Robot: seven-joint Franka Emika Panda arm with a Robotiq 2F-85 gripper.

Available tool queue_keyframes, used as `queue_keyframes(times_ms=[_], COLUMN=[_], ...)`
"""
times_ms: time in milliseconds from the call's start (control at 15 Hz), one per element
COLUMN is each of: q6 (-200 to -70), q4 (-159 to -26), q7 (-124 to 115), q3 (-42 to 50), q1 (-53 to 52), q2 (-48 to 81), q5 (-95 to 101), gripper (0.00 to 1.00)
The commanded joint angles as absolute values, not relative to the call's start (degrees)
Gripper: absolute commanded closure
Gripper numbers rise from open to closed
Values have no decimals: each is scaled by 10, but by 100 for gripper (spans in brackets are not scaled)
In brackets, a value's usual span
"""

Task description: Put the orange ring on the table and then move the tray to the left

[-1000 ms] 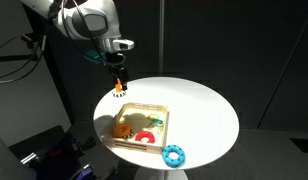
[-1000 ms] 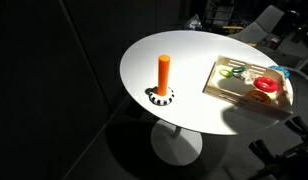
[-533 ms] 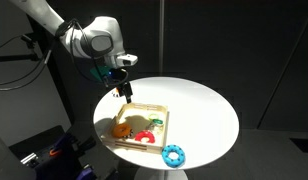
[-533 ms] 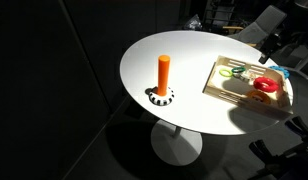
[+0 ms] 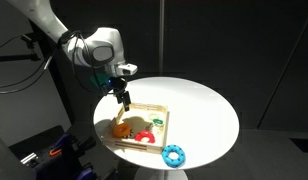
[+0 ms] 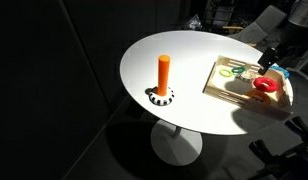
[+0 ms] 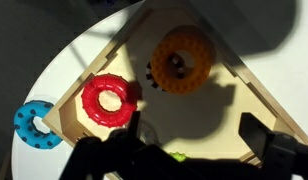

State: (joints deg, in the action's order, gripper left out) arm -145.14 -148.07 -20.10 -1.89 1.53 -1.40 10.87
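Claw [image 7: 197, 132]: fingers spread wide, holding nothing; hangs over the tray's near corner in an exterior view [image 5: 122, 97], judged poised to come down on a ring.
Green piece [image 7: 177, 156]: small, on the tray floor just under the claw; barely visible.
Tray [image 7: 129, 58]: pale wood; low rim corrals the loose pieces; sits toward one side of the table.
Red ring [image 7: 106, 98]: flat in the tray, just beside the orange one.
Orange ring [image 7: 182, 60]: flat in the tray, hole up, not yet on the table; its far side is clear, so a pinch across the body looks possible.
Blue ring [image 7: 36, 123]: outside the tray, on the table just beside the rim.
Table [image 5: 204, 110]: round, white; the bare stretch beyond the tray suits a set-down.
Orange peg [image 6: 164, 72]: upright on a patterned base, well apart from the tray.
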Motion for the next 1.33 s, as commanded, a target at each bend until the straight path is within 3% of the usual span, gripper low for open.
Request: queue_keyframes(times_ms=[0,1267], q6=[-1455,-1653], q4=[-1484,-1539], q7=[-198,-189], q3=[-13,62], q1=[11,7], q2=[-12,90], q5=[113,127], gripper=[0,0])
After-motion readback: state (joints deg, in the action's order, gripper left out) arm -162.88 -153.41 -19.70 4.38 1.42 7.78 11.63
